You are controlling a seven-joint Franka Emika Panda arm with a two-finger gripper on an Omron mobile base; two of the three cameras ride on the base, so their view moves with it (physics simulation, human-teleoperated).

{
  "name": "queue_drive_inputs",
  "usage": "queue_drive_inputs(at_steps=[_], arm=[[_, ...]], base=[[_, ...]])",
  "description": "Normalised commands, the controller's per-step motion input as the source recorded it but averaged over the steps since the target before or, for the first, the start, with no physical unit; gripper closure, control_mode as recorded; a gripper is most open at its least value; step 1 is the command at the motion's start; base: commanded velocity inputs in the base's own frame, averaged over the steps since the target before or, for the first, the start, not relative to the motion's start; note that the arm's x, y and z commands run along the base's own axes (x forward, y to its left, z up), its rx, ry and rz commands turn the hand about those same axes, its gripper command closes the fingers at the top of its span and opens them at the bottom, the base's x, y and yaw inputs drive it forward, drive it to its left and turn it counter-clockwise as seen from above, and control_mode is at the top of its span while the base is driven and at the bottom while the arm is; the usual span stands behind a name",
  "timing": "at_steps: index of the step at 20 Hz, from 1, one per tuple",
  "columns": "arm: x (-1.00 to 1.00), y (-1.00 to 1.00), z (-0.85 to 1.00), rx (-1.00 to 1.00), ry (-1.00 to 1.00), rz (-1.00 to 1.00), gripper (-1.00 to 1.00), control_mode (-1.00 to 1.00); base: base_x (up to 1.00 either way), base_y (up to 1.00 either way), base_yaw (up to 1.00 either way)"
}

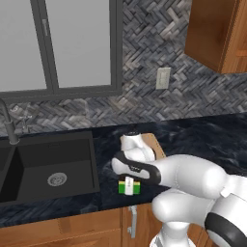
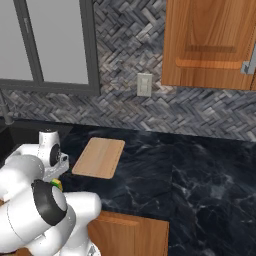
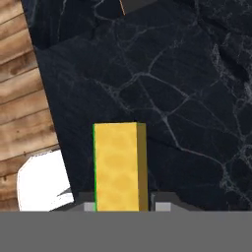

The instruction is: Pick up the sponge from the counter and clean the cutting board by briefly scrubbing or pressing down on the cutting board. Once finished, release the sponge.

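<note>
At the far left a matte black sink (image 1: 48, 169) is sunk into the black marbled worktop (image 1: 202, 137), with one round drain (image 1: 57, 179) in its floor and one dark faucet (image 1: 8, 126) rising behind it. Above it, one dark-framed window (image 1: 58, 46) sits in a grey herringbone tile wall (image 1: 144, 72). Further right on that wall is one pale outlet plate (image 1: 163, 78), and past it one brown wooden wall cabinet (image 1: 217, 34). Wooden cabinet fronts (image 1: 62, 231) run below the worktop's front edge.

There is one sponge (image 1: 130, 187), green and yellow, near the front edge of the worktop between the sink and the cutting board. The tool (image 1: 129, 187) stands right over it; in the hand view a dark finger tip sits on each side of the sponge's yellow face, just beside it, but I cannot tell whether they press on it.

One cutting board (image 2: 99, 157) lies flat on the worktop just behind and to the right of the sponge.
</note>
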Motion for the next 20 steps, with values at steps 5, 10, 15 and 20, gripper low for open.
queue_drive_inputs(at_steps=[5, 10, 15, 20], arm=[[0.02, 0.0, 0.0, 0.0, -0.21, 0.06, -1.0, -1.0], [0.09, 0.0, 0.01, 0.0, -0.25, 0.07, -1.0, -1.0], [0.2, 0.0, 0.01, 0.0, -0.25, 0.07, -1.0, -1.0], [0.18, 0.0, 0.06, 0.0, -0.22, 0.07, -1.0, -1.0]], base=[[0.0, 0.0, 0.0], [0.0, 0.0, 0.0], [0.0, 0.0, 0.0], [0.0, 0.0, 0.0]])
